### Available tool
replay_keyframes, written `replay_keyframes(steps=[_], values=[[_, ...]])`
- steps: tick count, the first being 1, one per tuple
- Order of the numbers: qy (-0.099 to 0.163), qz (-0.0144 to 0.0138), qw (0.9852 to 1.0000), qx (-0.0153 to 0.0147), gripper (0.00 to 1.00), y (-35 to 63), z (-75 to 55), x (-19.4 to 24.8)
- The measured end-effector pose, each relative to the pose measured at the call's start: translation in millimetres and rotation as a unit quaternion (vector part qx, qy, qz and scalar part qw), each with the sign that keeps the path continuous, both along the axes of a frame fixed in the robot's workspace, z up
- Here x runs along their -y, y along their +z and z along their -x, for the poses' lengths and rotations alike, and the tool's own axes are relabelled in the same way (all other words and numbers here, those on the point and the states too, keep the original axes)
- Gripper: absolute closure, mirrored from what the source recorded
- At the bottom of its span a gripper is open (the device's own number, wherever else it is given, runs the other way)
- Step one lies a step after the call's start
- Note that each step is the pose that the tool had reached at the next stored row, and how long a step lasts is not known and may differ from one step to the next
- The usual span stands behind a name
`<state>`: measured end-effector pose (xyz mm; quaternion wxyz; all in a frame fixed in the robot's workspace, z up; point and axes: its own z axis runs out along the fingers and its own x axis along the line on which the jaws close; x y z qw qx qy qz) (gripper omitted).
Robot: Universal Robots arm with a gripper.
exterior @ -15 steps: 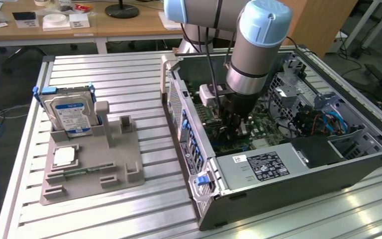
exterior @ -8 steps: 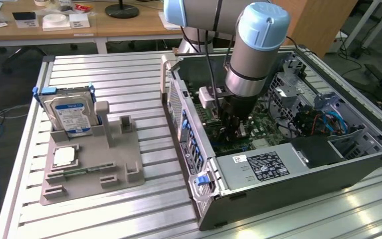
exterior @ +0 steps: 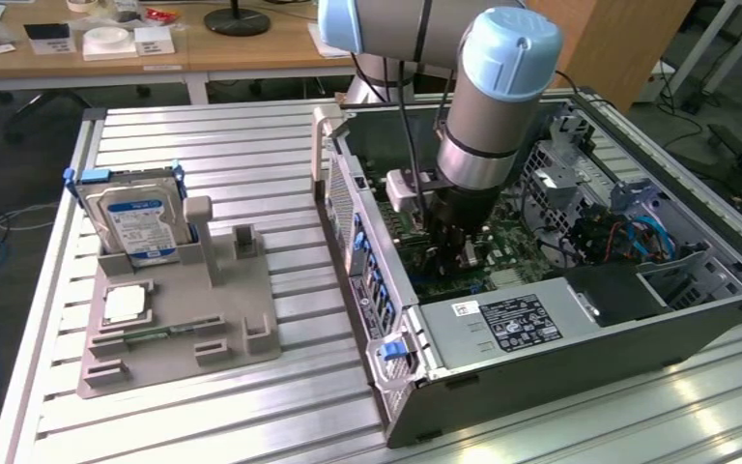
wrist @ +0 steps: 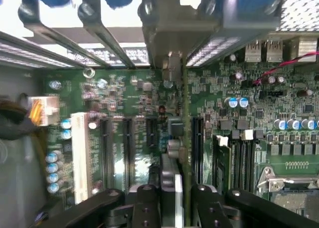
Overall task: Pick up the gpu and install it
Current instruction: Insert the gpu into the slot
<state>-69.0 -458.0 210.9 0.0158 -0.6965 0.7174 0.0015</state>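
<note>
Seen edge-on in the wrist view, the gpu (wrist: 175,138) is a thin dark card standing upright over the green motherboard (wrist: 129,103), and its metal bracket (wrist: 172,38) reaches the case's rear wall. My gripper (wrist: 174,200) is shut on the gpu, one black finger (wrist: 147,200) on each side. The card runs along a long black slot (wrist: 197,138); whether it sits in a slot is hidden. In the exterior view my gripper (exterior: 455,253) hangs straight down inside the open computer case (exterior: 385,319), low over the motherboard (exterior: 516,275).
Further black slots (wrist: 107,148) and a white slot (wrist: 79,153) lie beside the card, memory sticks (wrist: 234,158) on its other side. The power supply (exterior: 513,324) fills the case's near end. On the exterior view's left, a grey fixture (exterior: 216,319) holds a hard drive (exterior: 139,222) and a processor chip (exterior: 127,304).
</note>
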Motion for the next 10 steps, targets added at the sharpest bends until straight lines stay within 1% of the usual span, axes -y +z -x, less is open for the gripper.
replay_keyframes(steps=[1, 2, 3, 4, 6, 10], values=[[0.000, 0.0005, 1.0000, -0.0001, 0.65, 0.3, 0.0, 0.1], [0.000, 0.0015, 1.0000, -0.0006, 0.65, 1.2, 0.1, 0.3], [0.000, 0.0014, 1.0000, -0.0006, 0.58, 1.2, 0.2, 0.4], [0.000, 0.0013, 1.0000, -0.0005, 0.58, 1.4, 0.1, 0.3], [0.000, 0.0015, 1.0000, -0.0006, 0.58, 5.1, 0.2, 0.4], [0.000, 0.0015, 1.0000, -0.0005, 0.58, 22.2, 0.2, 0.4]])
